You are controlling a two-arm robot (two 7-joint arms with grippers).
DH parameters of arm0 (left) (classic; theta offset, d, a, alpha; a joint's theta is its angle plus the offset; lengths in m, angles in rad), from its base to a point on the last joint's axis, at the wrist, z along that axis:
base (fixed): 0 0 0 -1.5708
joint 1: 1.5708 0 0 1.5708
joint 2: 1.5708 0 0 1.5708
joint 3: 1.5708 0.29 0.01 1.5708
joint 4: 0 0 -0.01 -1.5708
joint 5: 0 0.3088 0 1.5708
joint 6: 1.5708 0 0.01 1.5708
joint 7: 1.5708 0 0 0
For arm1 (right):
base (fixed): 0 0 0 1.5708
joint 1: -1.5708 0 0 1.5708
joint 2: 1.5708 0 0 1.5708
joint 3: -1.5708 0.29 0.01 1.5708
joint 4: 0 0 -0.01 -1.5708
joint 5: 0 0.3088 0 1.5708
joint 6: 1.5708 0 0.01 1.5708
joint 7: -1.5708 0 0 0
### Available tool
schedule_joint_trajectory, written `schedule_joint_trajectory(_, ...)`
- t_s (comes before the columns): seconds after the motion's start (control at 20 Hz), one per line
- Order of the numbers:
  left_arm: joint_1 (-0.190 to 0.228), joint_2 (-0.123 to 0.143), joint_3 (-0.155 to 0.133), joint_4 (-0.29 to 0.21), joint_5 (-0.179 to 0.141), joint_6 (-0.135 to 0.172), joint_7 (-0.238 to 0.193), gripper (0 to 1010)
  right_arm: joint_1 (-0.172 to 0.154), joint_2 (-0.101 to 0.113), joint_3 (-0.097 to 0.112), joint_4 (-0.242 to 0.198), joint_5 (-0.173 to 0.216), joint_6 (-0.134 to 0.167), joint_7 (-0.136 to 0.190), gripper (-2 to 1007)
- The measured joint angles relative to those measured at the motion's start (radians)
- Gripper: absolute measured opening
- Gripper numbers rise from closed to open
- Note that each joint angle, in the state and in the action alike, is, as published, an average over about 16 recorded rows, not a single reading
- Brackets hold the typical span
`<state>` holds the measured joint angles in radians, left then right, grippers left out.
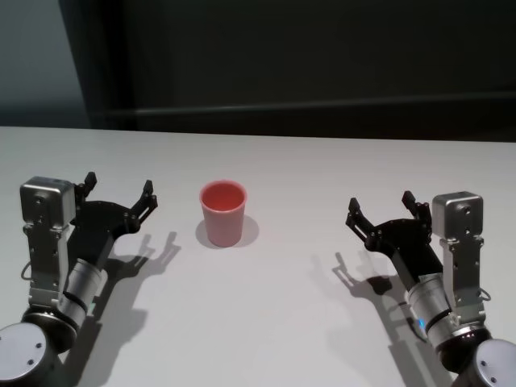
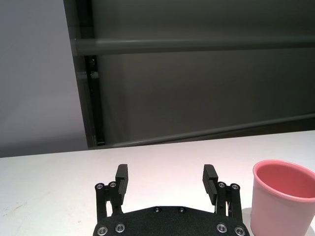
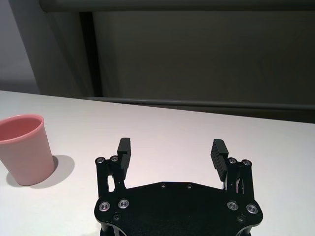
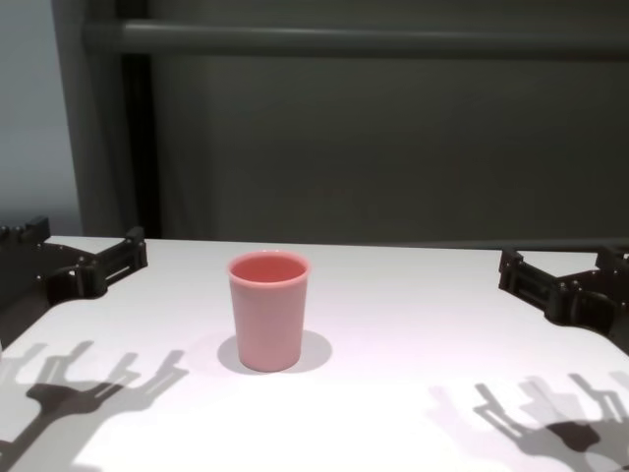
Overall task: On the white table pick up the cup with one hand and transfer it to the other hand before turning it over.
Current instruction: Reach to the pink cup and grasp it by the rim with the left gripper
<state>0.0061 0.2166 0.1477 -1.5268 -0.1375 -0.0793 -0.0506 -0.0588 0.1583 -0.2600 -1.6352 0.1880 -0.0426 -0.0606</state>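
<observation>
The pink cup (image 1: 222, 211) stands upright, rim up, on the white table (image 1: 282, 322), near the middle. It also shows in the chest view (image 4: 267, 310), the left wrist view (image 2: 283, 198) and the right wrist view (image 3: 24, 149). My left gripper (image 1: 119, 189) is open and empty, hovering left of the cup and apart from it; it also shows in the left wrist view (image 2: 166, 177). My right gripper (image 1: 380, 206) is open and empty, farther off to the cup's right; it also shows in the right wrist view (image 3: 171, 150).
A dark wall with a horizontal rail (image 4: 344, 39) stands behind the table's far edge. The grippers cast shadows on the tabletop (image 4: 88, 383).
</observation>
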Motion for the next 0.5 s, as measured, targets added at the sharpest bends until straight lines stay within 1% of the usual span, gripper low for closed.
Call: schedule_joint_trajectory(0.5, 0.000, 0.000, 0.000, 0.000, 0.000, 0.000, 0.000, 1001, 0.000, 0.000, 0.000, 0.000, 0.000, 0.000, 0.000, 1002)
